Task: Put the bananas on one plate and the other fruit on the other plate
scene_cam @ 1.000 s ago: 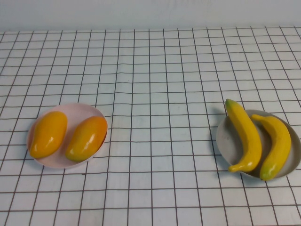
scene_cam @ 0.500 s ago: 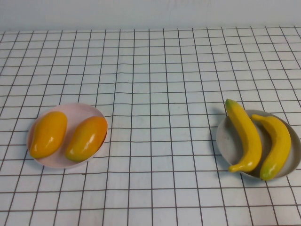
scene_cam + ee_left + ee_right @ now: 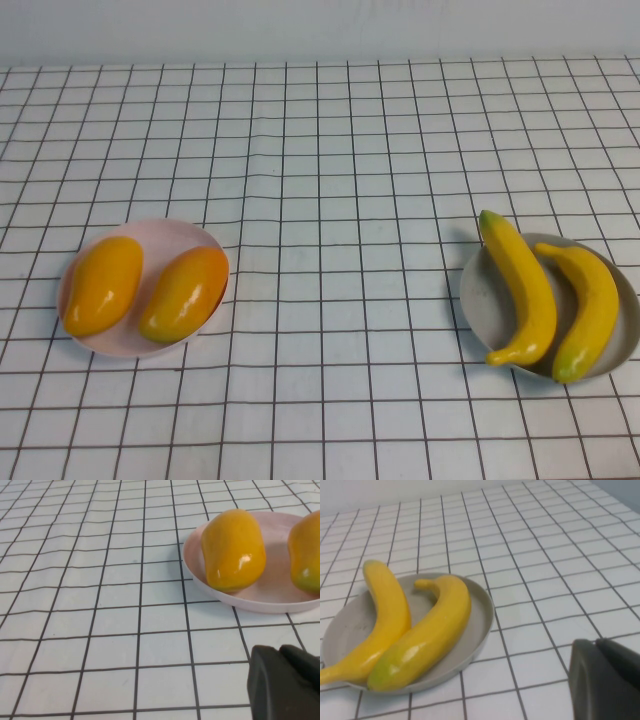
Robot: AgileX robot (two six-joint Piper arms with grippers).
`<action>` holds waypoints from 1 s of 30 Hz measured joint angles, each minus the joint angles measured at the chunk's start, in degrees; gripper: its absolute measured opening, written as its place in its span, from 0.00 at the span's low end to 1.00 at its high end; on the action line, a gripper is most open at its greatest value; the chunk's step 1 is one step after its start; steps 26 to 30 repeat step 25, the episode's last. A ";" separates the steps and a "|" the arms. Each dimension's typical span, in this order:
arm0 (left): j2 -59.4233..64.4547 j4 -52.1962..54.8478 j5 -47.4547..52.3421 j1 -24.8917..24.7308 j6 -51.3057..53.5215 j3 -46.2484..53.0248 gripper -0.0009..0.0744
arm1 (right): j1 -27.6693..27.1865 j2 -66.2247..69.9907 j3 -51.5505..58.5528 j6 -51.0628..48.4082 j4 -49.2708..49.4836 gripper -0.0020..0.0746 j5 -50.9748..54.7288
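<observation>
left gripper [image 3: 285,682] cropped, right gripper [image 3: 607,677] cropped, fingers unclear

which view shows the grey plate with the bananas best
The right wrist view: the grey-blue plate fills much of it, with both bananas lying across it and the right claw beside it. The high view shows the plate small at the table's right. The left wrist view misses it, showing the pink plate with the mangoes and the left claw.

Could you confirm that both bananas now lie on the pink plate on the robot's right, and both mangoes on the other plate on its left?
Not quite: the high view shows the bananas on the grey-blue plate on the robot's right. The pink plate on its left holds the mangoes. The left gripper and right gripper appear only in their wrist views, beside those plates.
</observation>
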 joint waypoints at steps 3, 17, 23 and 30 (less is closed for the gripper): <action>0.00 0.00 0.00 0.00 0.00 0.00 0.01 | 0.00 0.00 0.04 0.00 0.17 0.01 0.89; 0.00 0.00 0.00 0.00 0.00 0.00 0.01 | 1.80 0.00 0.04 0.00 0.27 0.01 0.89; 0.00 0.00 0.00 0.00 0.00 0.00 0.01 | 1.77 0.00 0.04 0.00 0.27 0.01 0.89; 0.00 0.00 0.00 0.00 0.00 0.00 0.01 | 1.77 0.00 0.04 0.00 0.27 0.01 0.89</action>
